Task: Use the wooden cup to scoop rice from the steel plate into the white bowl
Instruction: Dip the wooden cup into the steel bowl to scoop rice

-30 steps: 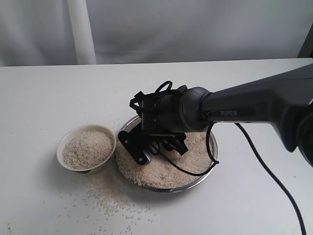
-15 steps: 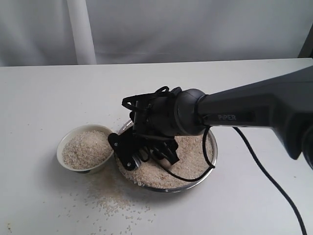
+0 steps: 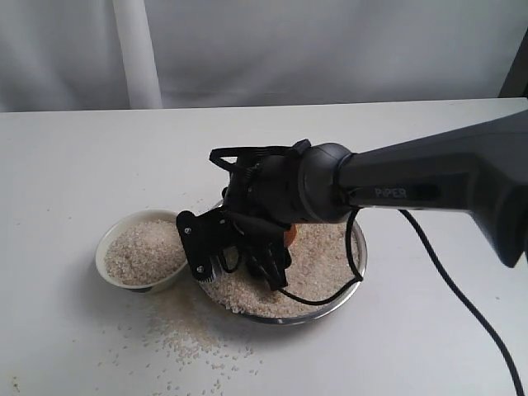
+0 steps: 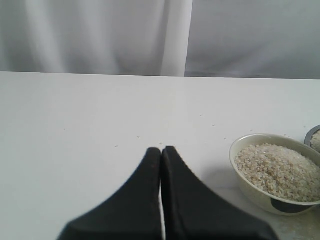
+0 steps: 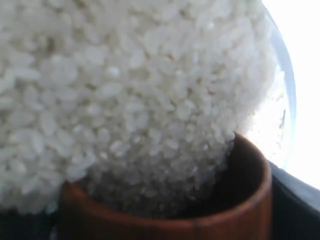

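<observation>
Right gripper [image 3: 243,257] clamped on the wooden cup [image 5: 165,212], we level its mouth before lifting rice [image 5: 125,100] off the steel plate [image 3: 361,256].

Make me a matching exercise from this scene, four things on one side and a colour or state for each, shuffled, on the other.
Things:
1. white bowl
2. steel plate
3. wooden cup
4. left gripper

Descriptions:
A. black, shut
B. reddish-brown, rice at its mouth
C. cream, filled with rice
D. shiny silver, the widest vessel

Pairs: 1-C, 2-D, 3-B, 4-A
</observation>
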Available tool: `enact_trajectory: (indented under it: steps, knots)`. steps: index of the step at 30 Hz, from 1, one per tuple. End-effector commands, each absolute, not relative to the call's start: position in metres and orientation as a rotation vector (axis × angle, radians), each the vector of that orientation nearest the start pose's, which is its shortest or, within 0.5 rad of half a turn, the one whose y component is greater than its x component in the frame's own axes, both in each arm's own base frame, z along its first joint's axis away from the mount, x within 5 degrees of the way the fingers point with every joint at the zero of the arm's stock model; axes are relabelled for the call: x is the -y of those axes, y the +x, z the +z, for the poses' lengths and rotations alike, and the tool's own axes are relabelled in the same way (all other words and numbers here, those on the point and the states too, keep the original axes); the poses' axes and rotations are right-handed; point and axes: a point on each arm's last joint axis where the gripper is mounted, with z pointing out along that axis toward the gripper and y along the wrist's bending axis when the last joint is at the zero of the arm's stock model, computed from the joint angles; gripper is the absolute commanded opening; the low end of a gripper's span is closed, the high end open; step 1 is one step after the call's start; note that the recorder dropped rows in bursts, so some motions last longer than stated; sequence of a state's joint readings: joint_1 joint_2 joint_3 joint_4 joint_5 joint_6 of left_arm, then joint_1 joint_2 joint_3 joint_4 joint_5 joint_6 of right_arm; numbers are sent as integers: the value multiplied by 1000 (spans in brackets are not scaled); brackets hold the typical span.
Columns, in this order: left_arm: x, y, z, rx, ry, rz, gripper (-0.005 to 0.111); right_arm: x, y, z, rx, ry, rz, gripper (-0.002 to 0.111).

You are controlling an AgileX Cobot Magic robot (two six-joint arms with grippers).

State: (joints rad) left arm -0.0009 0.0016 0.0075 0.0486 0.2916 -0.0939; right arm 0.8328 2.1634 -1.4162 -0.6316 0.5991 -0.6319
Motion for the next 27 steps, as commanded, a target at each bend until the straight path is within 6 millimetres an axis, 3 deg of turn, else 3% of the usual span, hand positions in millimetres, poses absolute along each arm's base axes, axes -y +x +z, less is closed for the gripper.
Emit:
enact_trajectory:
  steps: [1, 19, 27]
  knots:
    - [-1, 55, 187, -1767, -53, -32, 0, -305, 311, 118, -1693, -2164, -463, 0]
    - [-1, 55, 187, -1767, -53, -32, 0, -307, 306, 125, -1887, -1991, -301, 0]
    - [-1, 55, 187, -1767, -53, -32, 0, -288, 306, 122, -1924, -1813, -132, 0]
